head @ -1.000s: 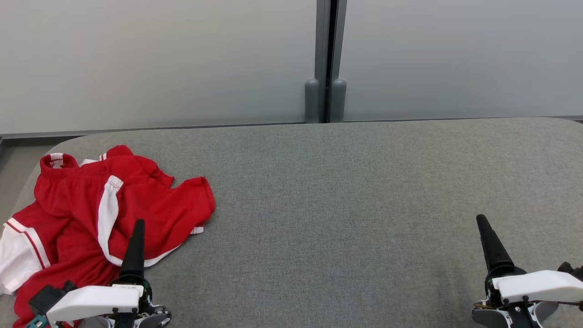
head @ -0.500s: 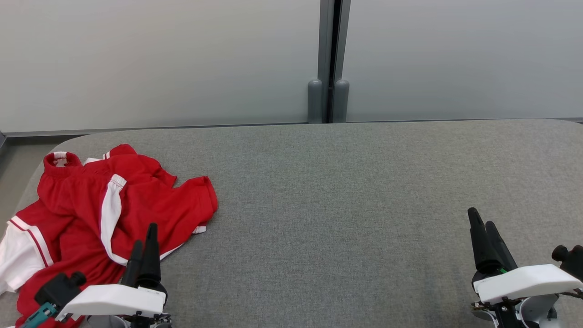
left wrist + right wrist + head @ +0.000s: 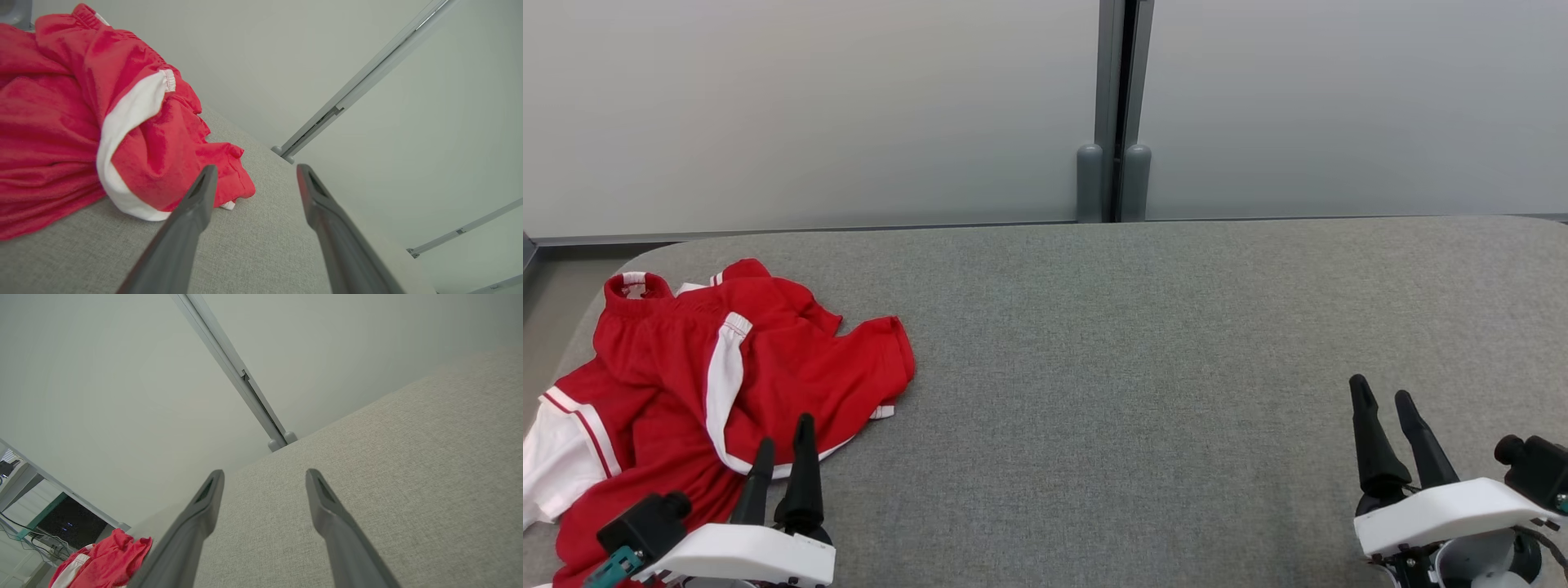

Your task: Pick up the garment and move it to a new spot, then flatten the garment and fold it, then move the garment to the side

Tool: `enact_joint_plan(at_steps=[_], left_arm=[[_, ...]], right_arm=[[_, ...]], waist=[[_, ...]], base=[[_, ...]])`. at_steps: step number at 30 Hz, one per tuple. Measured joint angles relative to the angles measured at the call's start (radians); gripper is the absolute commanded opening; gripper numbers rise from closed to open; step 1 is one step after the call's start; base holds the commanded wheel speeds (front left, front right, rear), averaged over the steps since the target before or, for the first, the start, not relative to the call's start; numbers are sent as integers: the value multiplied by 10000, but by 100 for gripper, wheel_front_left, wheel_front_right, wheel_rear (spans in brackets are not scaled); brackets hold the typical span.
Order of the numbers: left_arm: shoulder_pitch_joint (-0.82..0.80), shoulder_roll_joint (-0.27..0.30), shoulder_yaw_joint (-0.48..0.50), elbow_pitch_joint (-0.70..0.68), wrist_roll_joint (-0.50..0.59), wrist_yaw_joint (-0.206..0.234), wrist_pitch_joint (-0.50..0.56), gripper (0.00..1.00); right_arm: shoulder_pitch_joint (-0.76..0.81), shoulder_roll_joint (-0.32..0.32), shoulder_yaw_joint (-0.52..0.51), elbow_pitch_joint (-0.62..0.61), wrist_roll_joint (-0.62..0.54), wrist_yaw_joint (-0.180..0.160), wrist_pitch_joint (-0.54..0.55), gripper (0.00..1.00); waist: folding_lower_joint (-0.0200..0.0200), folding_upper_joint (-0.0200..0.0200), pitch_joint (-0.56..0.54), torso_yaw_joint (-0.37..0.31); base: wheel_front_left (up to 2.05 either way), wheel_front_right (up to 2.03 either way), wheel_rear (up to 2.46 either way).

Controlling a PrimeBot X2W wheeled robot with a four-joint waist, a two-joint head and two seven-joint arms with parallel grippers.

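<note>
Crumpled red garment with white side panels point(image 3: 768, 367) lies bunched at the left end of the grey fabric-covered table point(image 3: 1135, 343). Left gripper point(image 3: 786, 433) is spread and empty beside its near edge. Right gripper point(image 3: 1380, 390) is spread, well apart. Judgement: pinch a thick fold, not a loose hem.

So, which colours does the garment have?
The garment is red with white panels and trim, clearest in the head view.

We note the head camera looks down on the table point(image 3: 1143, 327); both wrist cameras sit low, facing about twelve o'clock. All share the garment point(image 3: 768, 367) at nine o'clock.
</note>
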Motion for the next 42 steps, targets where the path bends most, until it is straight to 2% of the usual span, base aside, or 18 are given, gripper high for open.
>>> enact_joint_plan(at_steps=[17,42], left_arm=[[144,-12,205,-215,2015,-167,-468,100],[350,-38,320,-151,4675,-276,-1066,100]], right_arm=[[85,21,25,-278,-1860,0,-439,100],[387,48,73,-284,-3960,2,-1055,100]], waist=[[0,0,6,36],[0,0,-4,34]], base=[[0,0,0],[0,0,0]])
